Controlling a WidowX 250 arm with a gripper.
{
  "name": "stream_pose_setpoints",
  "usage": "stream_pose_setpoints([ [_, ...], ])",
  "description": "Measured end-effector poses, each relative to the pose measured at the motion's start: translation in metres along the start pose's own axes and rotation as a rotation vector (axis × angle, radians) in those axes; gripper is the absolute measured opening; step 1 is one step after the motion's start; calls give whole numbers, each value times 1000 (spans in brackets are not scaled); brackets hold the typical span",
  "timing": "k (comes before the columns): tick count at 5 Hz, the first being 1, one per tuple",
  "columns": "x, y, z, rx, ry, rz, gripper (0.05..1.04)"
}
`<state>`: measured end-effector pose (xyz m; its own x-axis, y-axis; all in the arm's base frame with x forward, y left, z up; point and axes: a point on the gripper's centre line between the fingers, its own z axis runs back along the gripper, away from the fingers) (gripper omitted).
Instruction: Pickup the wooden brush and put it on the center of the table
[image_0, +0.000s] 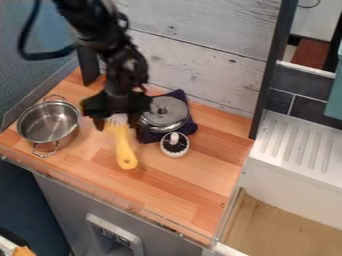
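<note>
Brush (123, 147): head framed by gripper (117, 123), handle pointed out front of it
Gripper: open or closed on it, can't tell tbh

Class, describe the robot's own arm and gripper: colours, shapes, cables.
The arm is black, with chunky jointed segments. A thick dark cable loops out at the picture's left. The gripper is black too, broad and blocky.

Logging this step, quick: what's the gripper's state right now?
Gripper: at the bristle end of the yellow brush; whether open or closed on it cannot be told.
</note>
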<state>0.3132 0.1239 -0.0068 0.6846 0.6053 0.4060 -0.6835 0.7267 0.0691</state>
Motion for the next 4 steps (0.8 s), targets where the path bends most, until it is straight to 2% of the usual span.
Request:
stream_pose_setpoints([
  [1,-4,6,-13,-30,64,103,784],
  [2,-9,11,-28,-35,128,199,784],
  [3,-13,9,-41,-28,164,199,824],
  [4,-15,8,-41,-30,197,194,1011],
])
